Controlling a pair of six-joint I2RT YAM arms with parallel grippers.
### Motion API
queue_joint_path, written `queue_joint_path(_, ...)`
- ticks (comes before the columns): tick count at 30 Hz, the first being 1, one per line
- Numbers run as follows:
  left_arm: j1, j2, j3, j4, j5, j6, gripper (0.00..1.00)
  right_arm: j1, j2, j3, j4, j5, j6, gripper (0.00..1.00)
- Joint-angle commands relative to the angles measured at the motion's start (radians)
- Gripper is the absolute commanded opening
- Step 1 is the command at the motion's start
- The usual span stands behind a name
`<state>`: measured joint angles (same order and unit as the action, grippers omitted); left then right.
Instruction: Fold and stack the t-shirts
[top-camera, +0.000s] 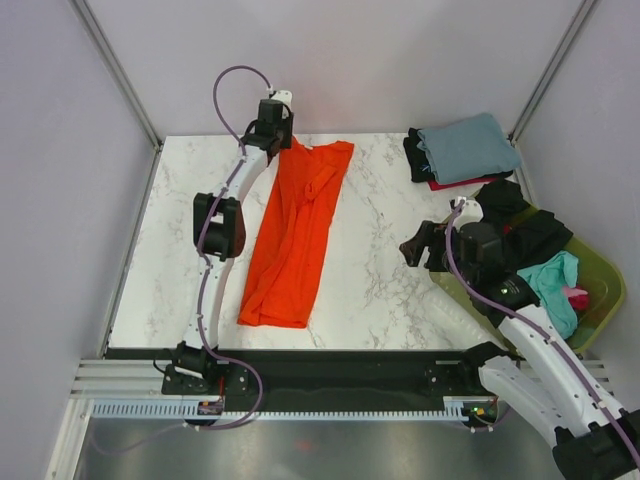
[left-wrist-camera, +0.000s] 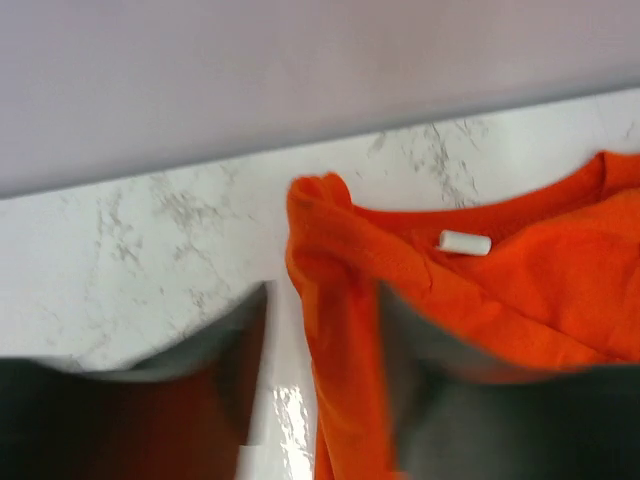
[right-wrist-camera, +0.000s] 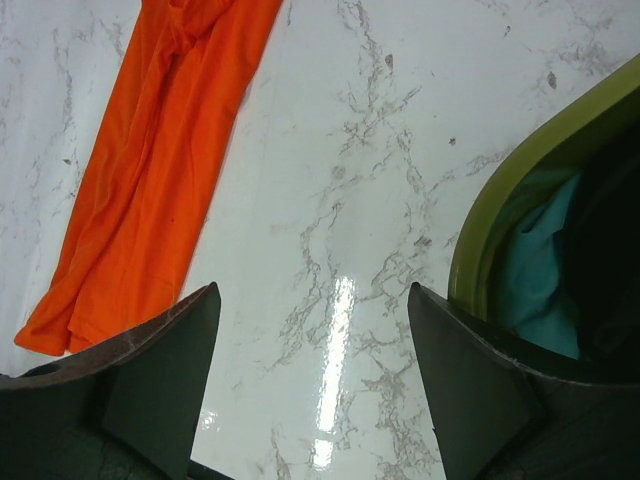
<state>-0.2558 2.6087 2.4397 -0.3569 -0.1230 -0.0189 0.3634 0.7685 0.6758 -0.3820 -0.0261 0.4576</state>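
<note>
- From the top view, the orange shirt (top-camera: 298, 235) is seen on the bench (top-camera: 380, 220) as a long narrow strip. Its long axis runs from the far middle down to the near left. The left claw (top-camera: 278, 135) is placed at the far, collar end of it. The right claw (top-camera: 412, 247) is well apart from the strip, to its right and just beside the basket (top-camera: 600, 275). The folded shirts (top-camera: 465, 148) are stacked at the far right corner. The left arm is therefore judged the nearer one for the coming fold.
- In the left wrist view, which is blurred, the left claw (left-wrist-camera: 322, 300) is spread, and the collar corner of the orange shirt (left-wrist-camera: 520, 280) is not held between its jaws. Bare bench is seen between one finger and the cloth, so no pinch is made yet. A white label (left-wrist-camera: 465, 243) is seen inside the collar.
- In the right wrist view, the right claw (right-wrist-camera: 315, 340) is spread wide over bare bench, and nothing is held. The near end of the orange shirt (right-wrist-camera: 150, 180) lies ahead to its left. The basket (right-wrist-camera: 520, 190), with a teal shirt (right-wrist-camera: 535, 280) inside, lies to its right.
</note>
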Motion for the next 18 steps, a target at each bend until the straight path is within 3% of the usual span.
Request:
queue_joint_path(1,-0.016,0.007,0.048,0.187,-0.092,0.168,0.99,-0.006,0.017,0.025,-0.040,0.043,-0.034,0.84)
queue_joint_path(7,-0.074,-0.139,-0.108,0.145,-0.159,0.223,1.00,-0.006,0.054,-0.015,0.014,-0.004,-0.008,0.84)
queue_joint_path(10,-0.074,-0.249,-0.174,0.032,-0.202,0.142,1.00,-0.006,0.121,-0.056,0.123,-0.066,0.035,0.84)
queue_joint_path(13,-0.045,-0.381,-0.260,-0.136,-0.182,-0.068,0.97,0.021,0.262,-0.048,0.235,-0.123,0.072,0.83)
queue_joint_path(18,0.000,-0.689,-0.707,-0.145,-0.113,-0.226,0.92,0.241,0.585,0.143,0.255,-0.034,0.067,0.80)
